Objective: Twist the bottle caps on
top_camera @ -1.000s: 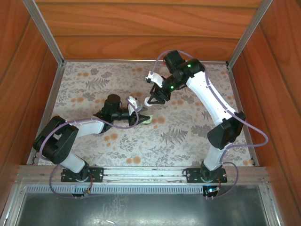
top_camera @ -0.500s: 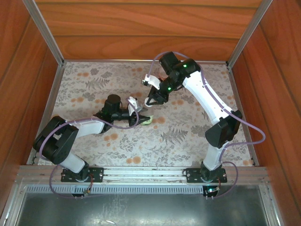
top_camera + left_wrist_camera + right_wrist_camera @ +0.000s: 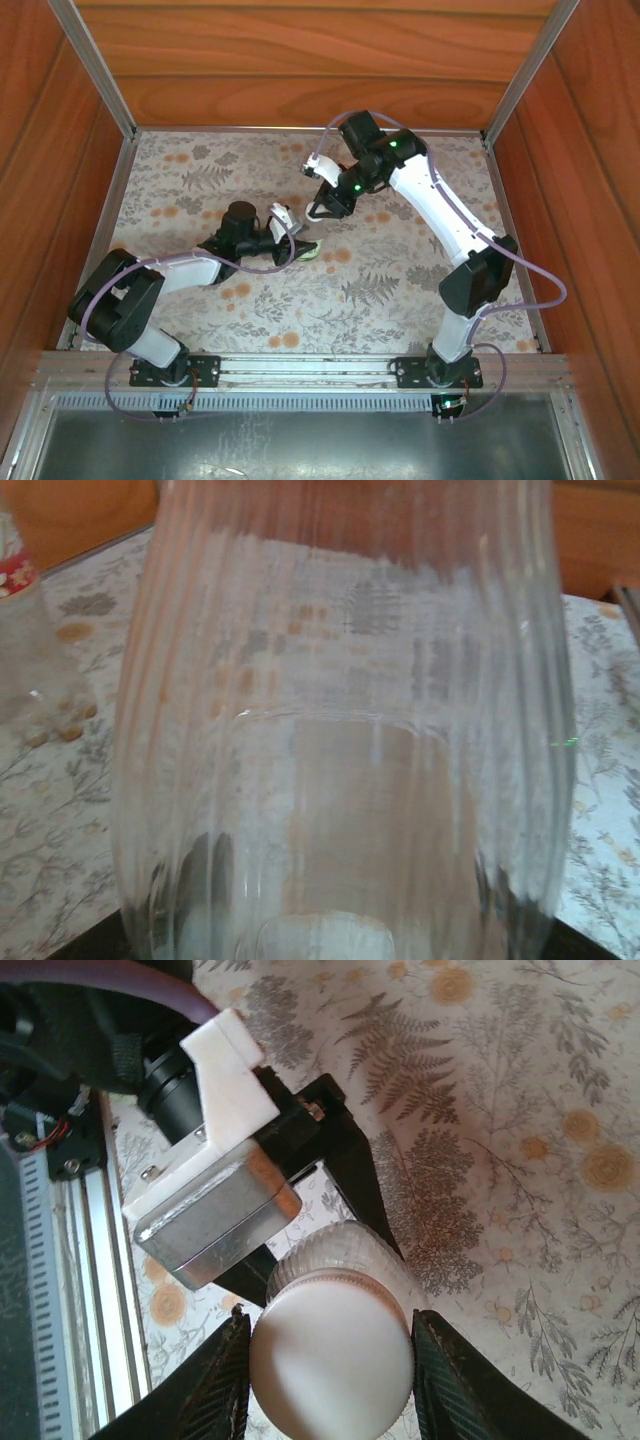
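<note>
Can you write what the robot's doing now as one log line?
left fingers: shut on clear bottle | right fingers: shut on white cap, on bottle top | next: likely twist cap

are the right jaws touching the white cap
Touching. The right wrist view shows both jaws pressed flush against opposite sides of the white cap, with no gap on either side.

Cap (image 3: 330, 1350) in right claw (image 3: 335, 1385), atop bottle (image 3: 340, 730) in left claw (image 3: 298, 250), second bottle (image 3: 22, 650) apart on table (image 3: 420, 280)

The left arm (image 3: 180, 268) reaches toward 3 o'clock, left gripper (image 3: 303, 249) tight on a bottle (image 3: 340, 730). The right arm (image 3: 440, 200) bends toward 9 o'clock, right gripper (image 3: 318, 212) pinching a cap (image 3: 330, 1355).
</note>
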Controlling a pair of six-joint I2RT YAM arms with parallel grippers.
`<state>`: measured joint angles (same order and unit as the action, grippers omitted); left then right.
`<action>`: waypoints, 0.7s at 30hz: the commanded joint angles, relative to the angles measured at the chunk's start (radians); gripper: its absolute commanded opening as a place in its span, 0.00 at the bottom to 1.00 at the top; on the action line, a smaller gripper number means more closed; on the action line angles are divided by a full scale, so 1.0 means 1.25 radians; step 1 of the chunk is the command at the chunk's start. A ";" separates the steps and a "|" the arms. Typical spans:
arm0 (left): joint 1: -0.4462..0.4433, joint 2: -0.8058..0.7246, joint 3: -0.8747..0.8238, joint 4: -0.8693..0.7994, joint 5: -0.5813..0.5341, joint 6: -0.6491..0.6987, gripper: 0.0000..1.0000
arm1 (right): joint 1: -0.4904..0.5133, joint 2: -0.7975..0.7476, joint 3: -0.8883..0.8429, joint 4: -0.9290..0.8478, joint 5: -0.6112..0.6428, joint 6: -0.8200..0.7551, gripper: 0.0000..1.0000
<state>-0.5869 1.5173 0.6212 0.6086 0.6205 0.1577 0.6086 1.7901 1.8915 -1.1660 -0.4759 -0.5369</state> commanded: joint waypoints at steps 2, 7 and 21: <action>0.011 -0.044 -0.005 0.040 -0.150 -0.007 0.51 | 0.005 -0.052 -0.088 0.047 0.111 0.218 0.35; -0.004 -0.078 -0.021 0.039 -0.280 0.048 0.51 | 0.006 -0.076 -0.142 0.059 0.139 0.436 0.35; -0.079 -0.108 -0.042 0.040 -0.509 0.251 0.51 | 0.000 -0.088 -0.174 0.049 0.081 0.848 0.42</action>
<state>-0.6979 1.4113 0.5613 0.5755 0.0910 0.4488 0.6189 1.6840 1.6890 -0.9844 -0.3676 0.3862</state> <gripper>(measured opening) 0.514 0.417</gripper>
